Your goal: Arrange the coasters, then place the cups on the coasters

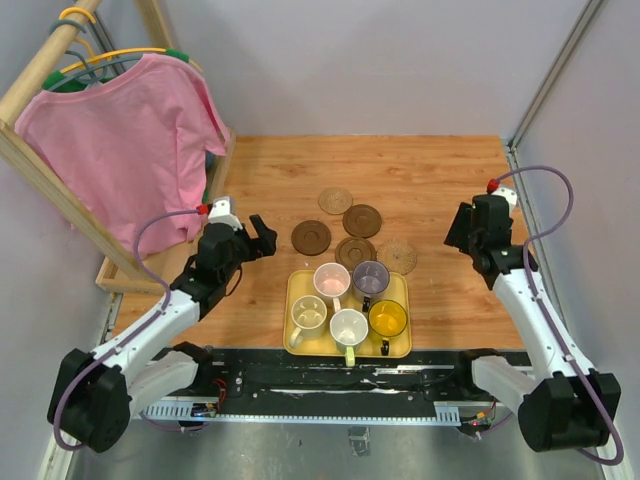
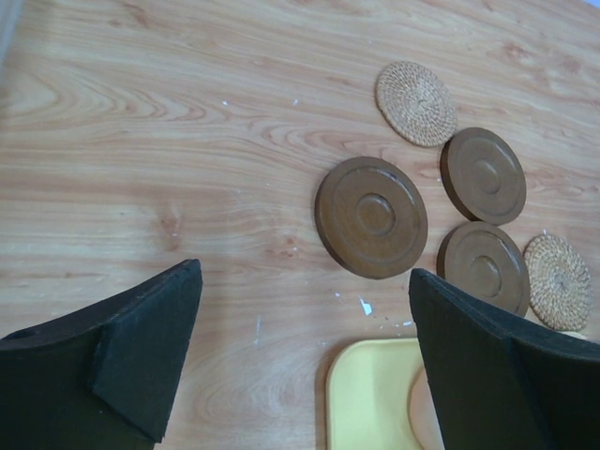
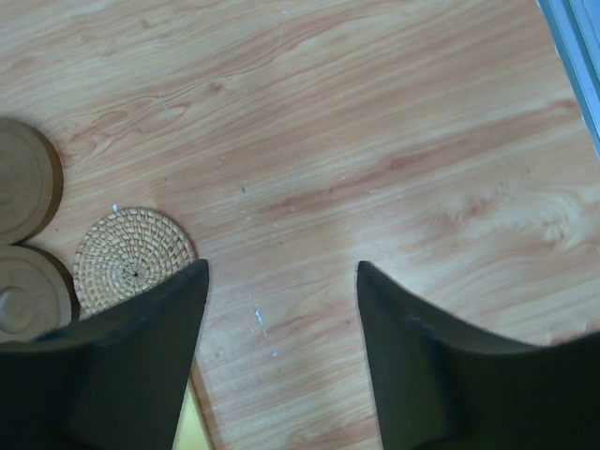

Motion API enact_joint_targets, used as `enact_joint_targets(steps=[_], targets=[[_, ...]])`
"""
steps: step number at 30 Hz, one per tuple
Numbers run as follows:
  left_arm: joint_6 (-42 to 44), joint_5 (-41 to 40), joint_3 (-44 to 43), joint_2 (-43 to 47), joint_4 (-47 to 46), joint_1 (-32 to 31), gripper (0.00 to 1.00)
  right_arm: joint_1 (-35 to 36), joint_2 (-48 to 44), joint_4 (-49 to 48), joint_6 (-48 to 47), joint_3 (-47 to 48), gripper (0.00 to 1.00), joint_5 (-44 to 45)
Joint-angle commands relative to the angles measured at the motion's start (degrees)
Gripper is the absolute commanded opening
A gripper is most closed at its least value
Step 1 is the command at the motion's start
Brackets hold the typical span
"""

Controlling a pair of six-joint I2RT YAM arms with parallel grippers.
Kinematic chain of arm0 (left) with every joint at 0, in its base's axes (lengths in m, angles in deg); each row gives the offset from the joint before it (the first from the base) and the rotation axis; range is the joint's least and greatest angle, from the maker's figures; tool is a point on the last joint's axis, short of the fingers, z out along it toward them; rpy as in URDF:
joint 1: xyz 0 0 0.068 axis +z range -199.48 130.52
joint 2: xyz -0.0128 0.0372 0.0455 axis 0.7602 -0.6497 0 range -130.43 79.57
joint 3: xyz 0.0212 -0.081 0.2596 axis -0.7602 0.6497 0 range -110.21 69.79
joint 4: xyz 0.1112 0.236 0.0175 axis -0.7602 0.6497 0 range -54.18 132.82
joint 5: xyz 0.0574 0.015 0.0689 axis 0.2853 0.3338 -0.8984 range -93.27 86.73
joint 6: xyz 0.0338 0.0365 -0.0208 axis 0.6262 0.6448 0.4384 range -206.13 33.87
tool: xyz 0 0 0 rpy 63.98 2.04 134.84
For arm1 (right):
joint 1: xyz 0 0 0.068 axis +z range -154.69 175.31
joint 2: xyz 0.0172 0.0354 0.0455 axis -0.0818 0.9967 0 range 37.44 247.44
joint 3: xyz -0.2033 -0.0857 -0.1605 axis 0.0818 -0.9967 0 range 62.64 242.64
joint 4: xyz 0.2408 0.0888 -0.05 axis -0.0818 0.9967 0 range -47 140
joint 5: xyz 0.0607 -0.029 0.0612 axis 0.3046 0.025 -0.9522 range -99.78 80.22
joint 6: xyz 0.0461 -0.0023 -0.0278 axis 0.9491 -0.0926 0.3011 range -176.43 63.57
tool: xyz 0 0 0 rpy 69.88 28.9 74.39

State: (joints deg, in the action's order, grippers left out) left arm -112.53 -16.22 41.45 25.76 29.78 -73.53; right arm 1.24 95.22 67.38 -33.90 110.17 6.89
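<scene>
Five coasters lie in a loose cluster on the wooden table: a tan woven one (image 1: 335, 200), three dark brown ones (image 1: 362, 220) (image 1: 311, 237) (image 1: 355, 251), and a second woven one (image 1: 398, 256). Several cups stand on the yellow tray (image 1: 404, 290): pink (image 1: 331, 281), grey-purple (image 1: 370, 277), cream (image 1: 308, 315), white-green (image 1: 348, 327), yellow (image 1: 387, 318). My left gripper (image 1: 262, 237) (image 2: 305, 272) hovers open, left of the coasters, near a dark brown coaster (image 2: 371, 217). On the right, my right gripper (image 1: 458, 232) (image 3: 281, 267) is open over bare wood beside the woven coaster (image 3: 131, 258).
A pink shirt (image 1: 130, 140) hangs on a wooden rack at the far left, its base frame (image 1: 115, 280) resting on the table's left edge. Grey walls close the back and right sides. A metal rail (image 3: 574, 56) runs along the right edge.
</scene>
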Motion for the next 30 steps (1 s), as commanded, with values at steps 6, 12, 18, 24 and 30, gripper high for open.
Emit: enact_joint_targets(steps=[6,12,18,24,30], targets=[[0.7,6.5,-3.2,-14.5,-13.5,0.3,0.57,0.5,8.2,-9.4,0.1,-0.2,0.27,-10.8],[1.7,11.4,-7.6,-24.8,-17.4,0.3,0.01,3.5,19.3,-12.3,-0.4,4.6,0.04,-19.0],[1.6,16.6,-12.0,-34.5,-21.7,0.3,0.01,8.7,31.0,-14.1,-0.9,11.5,0.01,-27.7],[0.2,24.8,-17.6,-42.9,-22.1,0.3,0.01,12.9,40.0,-15.5,0.3,18.3,0.01,-35.5],[0.1,26.0,-16.3,-43.5,-22.3,-0.6,0.01,16.9,44.7,-15.7,1.5,20.9,0.01,-39.7]])
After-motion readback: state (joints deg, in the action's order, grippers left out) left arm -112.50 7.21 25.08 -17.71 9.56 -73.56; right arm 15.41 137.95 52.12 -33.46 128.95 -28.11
